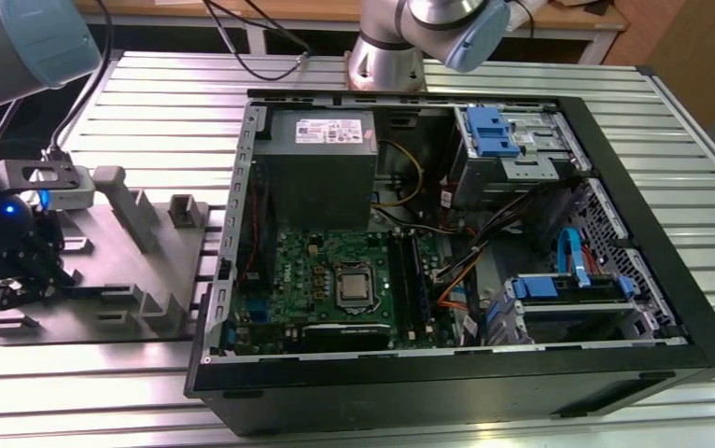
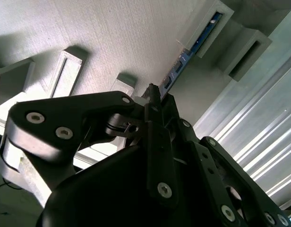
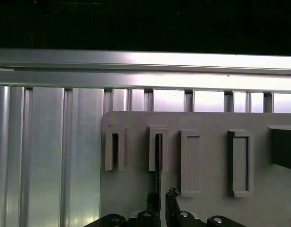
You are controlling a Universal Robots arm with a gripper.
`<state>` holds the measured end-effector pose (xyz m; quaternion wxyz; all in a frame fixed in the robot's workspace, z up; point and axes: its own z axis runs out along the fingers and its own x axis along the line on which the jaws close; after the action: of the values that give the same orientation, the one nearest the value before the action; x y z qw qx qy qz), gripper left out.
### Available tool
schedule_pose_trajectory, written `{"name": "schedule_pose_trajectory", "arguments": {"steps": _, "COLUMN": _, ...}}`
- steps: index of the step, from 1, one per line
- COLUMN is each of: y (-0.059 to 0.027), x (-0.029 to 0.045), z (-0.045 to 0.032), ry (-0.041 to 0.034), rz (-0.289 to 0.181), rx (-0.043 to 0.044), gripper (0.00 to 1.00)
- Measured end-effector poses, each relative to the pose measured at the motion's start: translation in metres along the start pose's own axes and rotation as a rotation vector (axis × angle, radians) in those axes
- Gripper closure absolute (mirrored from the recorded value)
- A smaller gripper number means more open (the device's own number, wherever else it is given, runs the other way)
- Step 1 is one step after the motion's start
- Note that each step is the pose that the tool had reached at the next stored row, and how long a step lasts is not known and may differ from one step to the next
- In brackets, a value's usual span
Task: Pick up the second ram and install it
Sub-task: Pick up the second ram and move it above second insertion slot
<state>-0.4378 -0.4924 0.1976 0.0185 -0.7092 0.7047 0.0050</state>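
Note:
The second ram [image 2: 183, 59] is a thin dark stick standing on edge in a slot of the grey moulded tray [image 2: 112, 33]. In the first wrist view, the second ram [image 3: 158, 161] is a narrow black line running from a tray slot down to the gripper [image 3: 162, 201]. In the second wrist view the gripper [image 2: 152, 99] is closing its black fingers around the near end of the stick. The exterior view puts the gripper [image 1: 3, 285] low over the tray [image 1: 108, 280], at that view's left.
An open computer case [image 1: 457, 243] lies to the exterior view's right of the tray, with the green motherboard [image 1: 320, 280], its processor socket [image 1: 355, 287] and long memory slots [image 1: 401, 275] exposed. Cables and blue drive brackets [image 1: 569, 280] crowd the case's right. Ribbed metal table [image 1: 159, 103] surrounds everything.

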Motion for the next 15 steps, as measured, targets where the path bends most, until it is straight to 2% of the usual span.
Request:
{"name": "schedule_pose_trajectory", "arguments": {"steps": 1, "y": 0.0000, "x": 0.0000, "z": 0.0000, "ry": 0.0000, "rz": 0.000, "rx": 0.0000, "gripper": 0.79}}
{"name": "schedule_pose_trajectory", "arguments": {"steps": 15, "y": -0.0001, "x": 0.0000, "z": -0.0022, "ry": 0.0000, "rz": 0.000, "rx": 0.0002, "gripper": 0.79}}
